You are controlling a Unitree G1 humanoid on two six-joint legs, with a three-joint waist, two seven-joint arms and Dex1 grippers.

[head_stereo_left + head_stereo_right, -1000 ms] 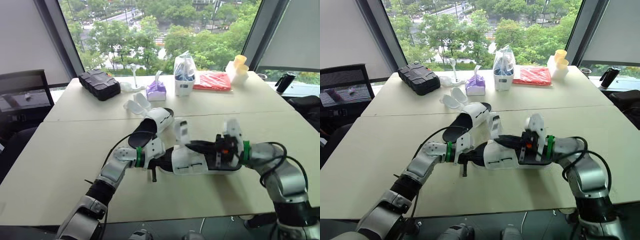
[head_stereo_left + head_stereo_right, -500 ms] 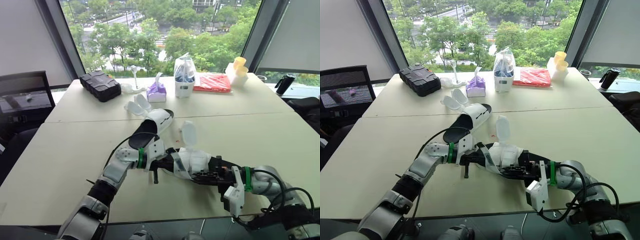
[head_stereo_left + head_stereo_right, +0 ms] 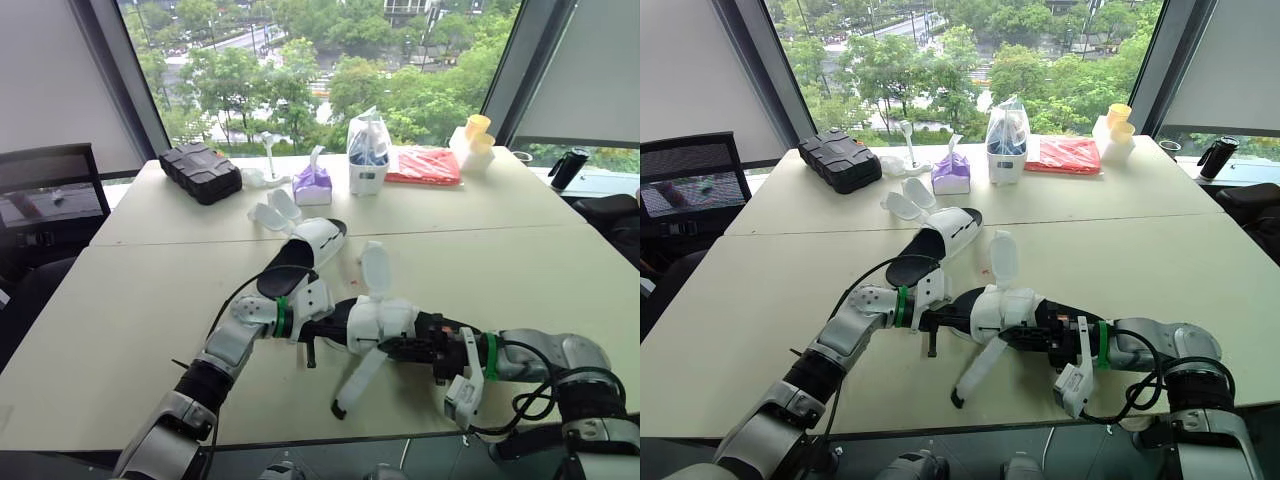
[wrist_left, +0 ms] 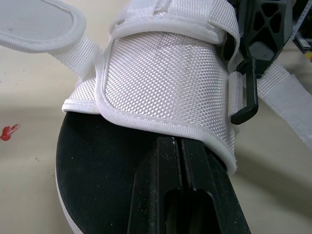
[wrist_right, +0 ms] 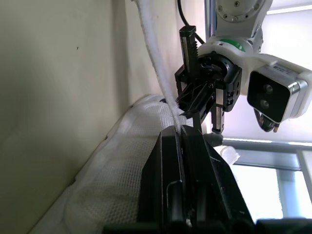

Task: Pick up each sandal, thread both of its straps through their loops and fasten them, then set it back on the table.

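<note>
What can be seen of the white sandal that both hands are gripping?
The white woven-fabric sandal with a black footbed is held between the hands near the beige table's front edge. Both straps are unfastened: one stands upright, the other trails toward the table edge. A black plastic loop sits on its side. The left hand and right hand are shut on it.

A black case (image 3: 200,170), purple tissue box (image 3: 312,183) and red packet (image 3: 424,165) sit on the far table (image 3: 500,205).
</note>
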